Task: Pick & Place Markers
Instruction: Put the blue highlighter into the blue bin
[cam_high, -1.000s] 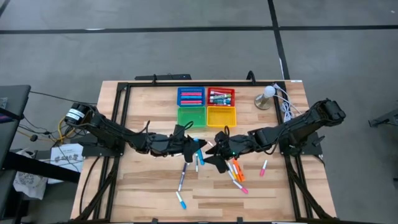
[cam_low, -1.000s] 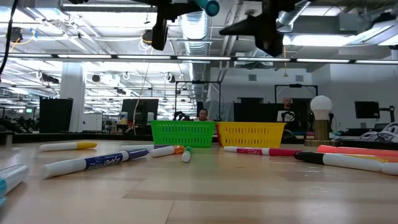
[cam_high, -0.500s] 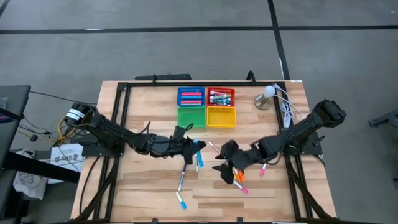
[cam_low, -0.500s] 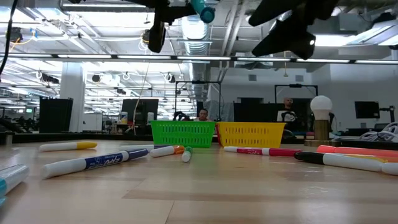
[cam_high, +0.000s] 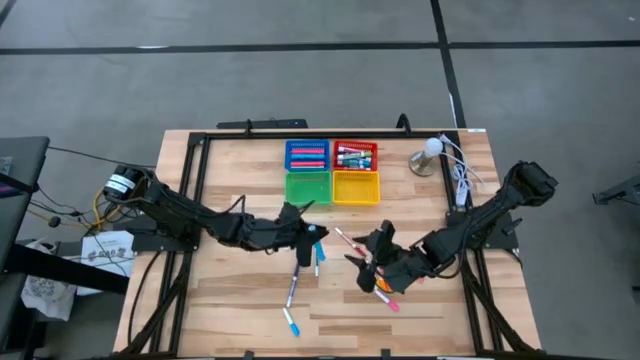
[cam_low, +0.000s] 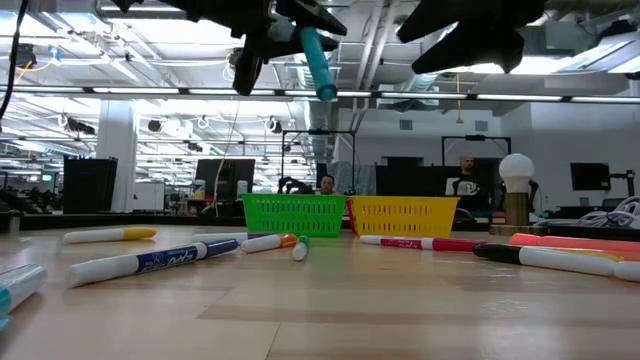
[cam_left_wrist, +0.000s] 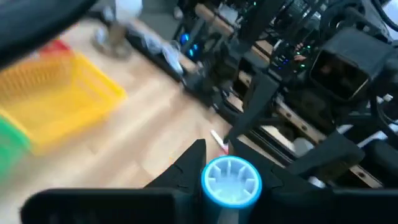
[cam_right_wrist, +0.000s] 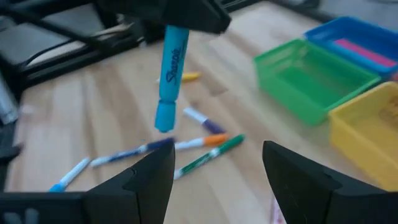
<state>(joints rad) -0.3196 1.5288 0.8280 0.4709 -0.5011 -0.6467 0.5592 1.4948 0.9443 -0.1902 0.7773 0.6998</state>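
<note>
Carry step: your left gripper (cam_high: 312, 234) clamps a light-blue marker (cam_low: 319, 62), lifted above mid-table, just near of the green tray (cam_high: 307, 187). Right gripper (cam_high: 372, 272), fingers apart, hovers over loose markers (cam_high: 382, 282). Next, pick its tray.

One word reads clearly: "Sharpie", in dark script running along the barrel of the light blue marker (cam_right_wrist: 169, 78) hanging cap-down in the right wrist view, pinched up top by the left gripper (cam_right_wrist: 180, 17). Down at table level there's dark print on the white barrel of the blue-ended marker (cam_low: 150, 262) lying near the front, but the letters won't resolve. The barrels of the other markers (cam_right_wrist: 205, 144) scattered on the wood give nothing legible, and neither do the screens in the room behind
</note>
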